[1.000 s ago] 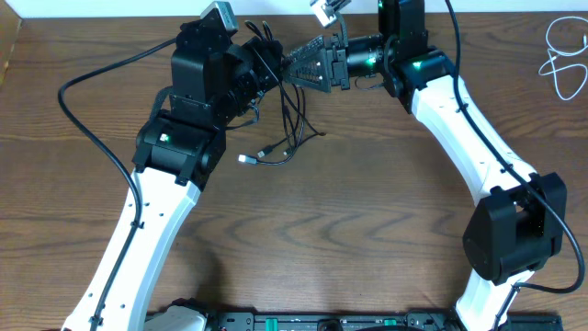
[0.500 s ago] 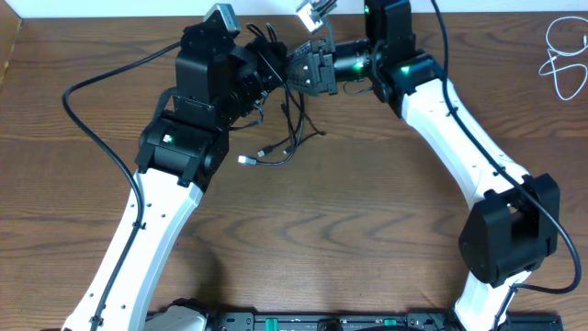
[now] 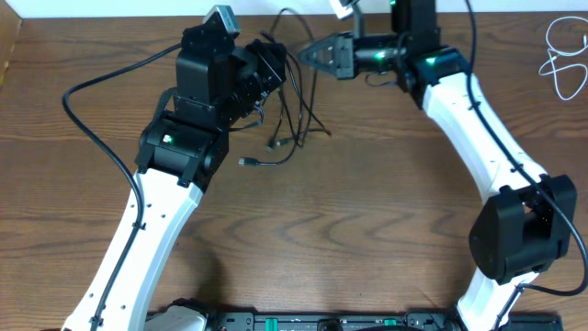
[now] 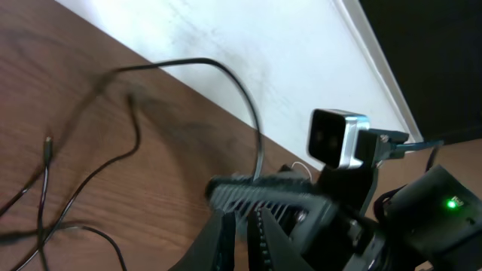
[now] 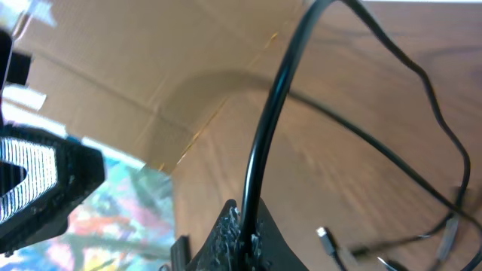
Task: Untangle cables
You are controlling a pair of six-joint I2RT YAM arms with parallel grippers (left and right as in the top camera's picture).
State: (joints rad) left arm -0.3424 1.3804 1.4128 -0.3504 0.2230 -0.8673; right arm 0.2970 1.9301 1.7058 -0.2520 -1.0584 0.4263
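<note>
The black cable [image 3: 299,115] hangs in a loose tangle above the wooden table between my two grippers, with small plug ends [image 3: 273,144] toward the front. One strand arcs up [image 3: 292,20] to my right gripper [image 3: 310,52], which is shut on it. In the right wrist view this black cable [image 5: 275,98] rises straight out from between the closed fingers of that gripper [image 5: 245,220]. My left gripper [image 3: 276,66] sits just left of the tangle. In the left wrist view its fingers [image 4: 242,229] stand a sliver apart with nothing seen between them. The white cable [image 3: 562,55] lies looped at the far right.
The left arm's thick black wire [image 3: 92,101] loops over the table at the left. A white strip [image 3: 138,7] borders the table's far edge. The right gripper's ribbed finger [image 4: 263,192] and its camera [image 4: 335,139] are close in front of my left gripper.
My right gripper has closed on a strand of the black cable and drawn back to the right. The plug ends swung slightly above the table. The left arm stayed put.
</note>
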